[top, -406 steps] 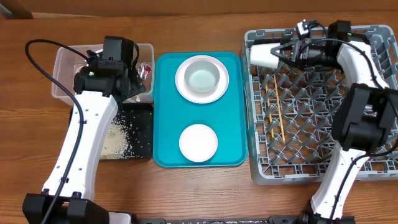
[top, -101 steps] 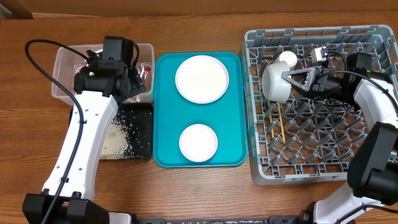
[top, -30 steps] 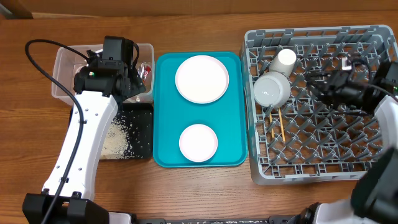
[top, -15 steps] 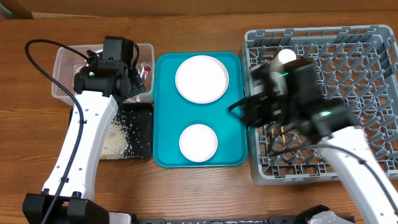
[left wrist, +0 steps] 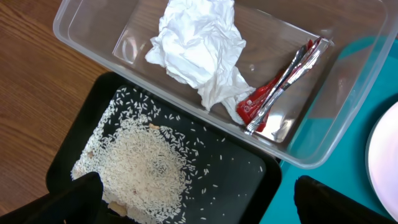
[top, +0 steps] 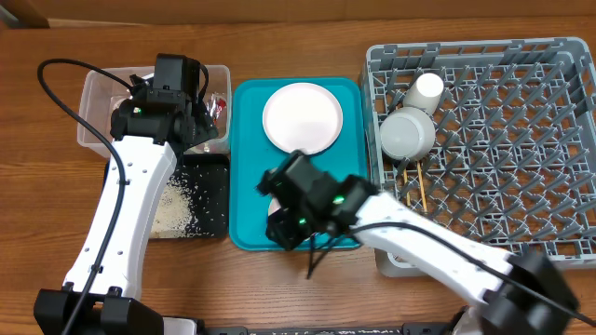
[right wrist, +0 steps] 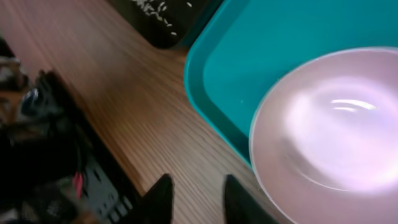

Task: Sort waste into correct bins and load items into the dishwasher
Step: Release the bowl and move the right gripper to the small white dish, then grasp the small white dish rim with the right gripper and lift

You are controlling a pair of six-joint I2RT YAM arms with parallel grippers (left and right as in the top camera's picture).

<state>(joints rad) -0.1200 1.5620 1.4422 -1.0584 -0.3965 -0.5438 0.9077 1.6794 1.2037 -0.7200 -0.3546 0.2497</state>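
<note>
My left gripper (left wrist: 199, 208) is open and empty, held above the black tray (left wrist: 249, 186) with its heap of rice grains (left wrist: 143, 168). Beyond it the clear tub (left wrist: 348, 81) holds the crumpled tissue (left wrist: 196, 46) and the red wrapper (left wrist: 280, 84). My right gripper (right wrist: 199, 199) is open and empty over the wood, just off the teal tray's front corner, next to a white bowl (right wrist: 329, 124). In the overhead view my right arm partly hides that bowl (top: 275, 209). The white plate (top: 303, 116) lies on the teal tray. The grey rack (top: 559, 46) holds the other bowl (top: 407, 135), the cup (top: 426, 90) and the chopsticks (top: 414, 186).
The teal tray (top: 247, 140) lies between the two bins and the rack. My right arm (top: 400, 237) reaches across the rack's front left corner. The robot's dark base (right wrist: 56, 162) stands at the table's front edge.
My right arm has swung left from the rack to the teal tray's front, blurred on the way. The bowl it held stays in the rack beside the cup. The left arm has not moved.
</note>
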